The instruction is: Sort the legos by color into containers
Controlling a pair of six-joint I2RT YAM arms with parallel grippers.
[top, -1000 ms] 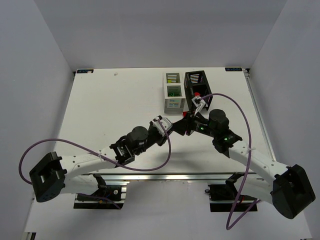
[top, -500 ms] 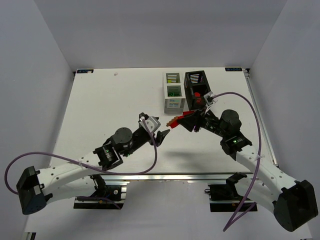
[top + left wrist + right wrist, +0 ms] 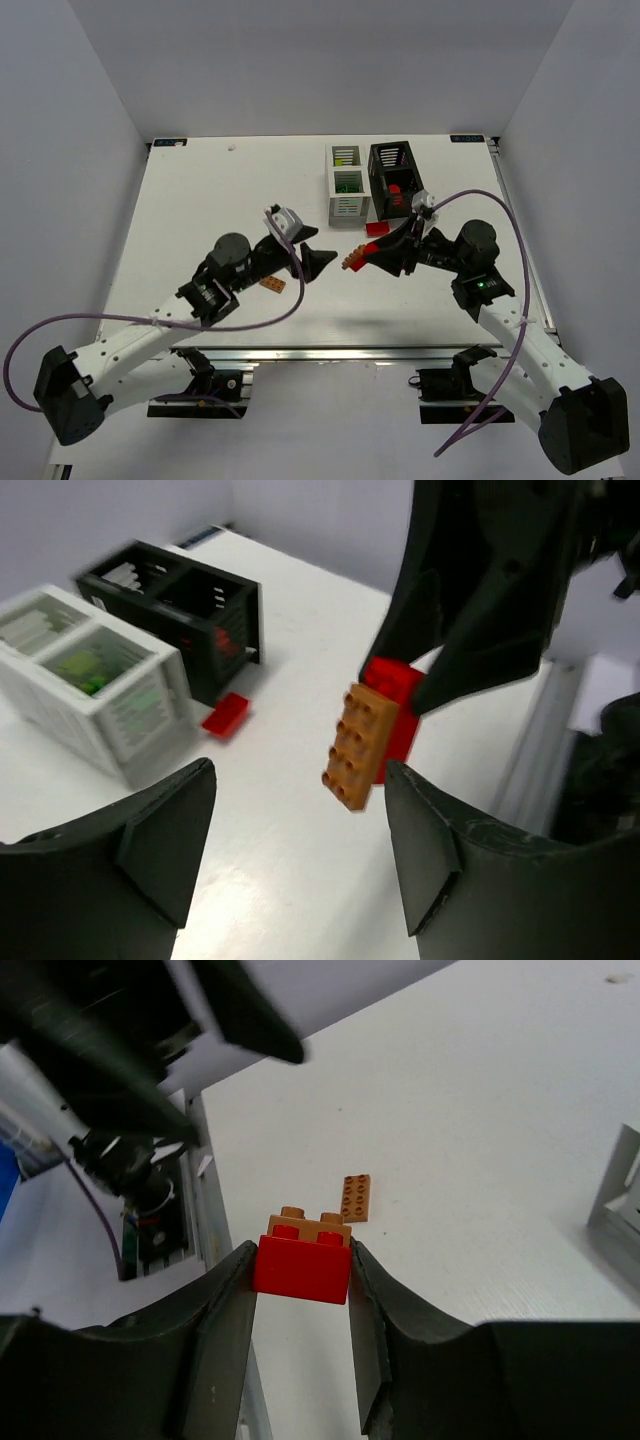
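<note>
R jaws pinching red brick (image 3: 301, 1268) w/ orange plate (image 3: 360, 745) attached, L jaws spread

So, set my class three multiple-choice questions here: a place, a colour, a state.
1. The flat red plate lies: A inside the black box; B on the table beside that box; C stacked on that box.
2. The piece stuck to the red brick in the right gripper is: A green; B yellow; C orange.
3. The left gripper is: A open, empty; B shut on a brick; C shut, empty.
Answers: 1 B, it rests on bare tabletop; 2 C, it shows orange; 3 A, jaws apart, nothing between.
</note>
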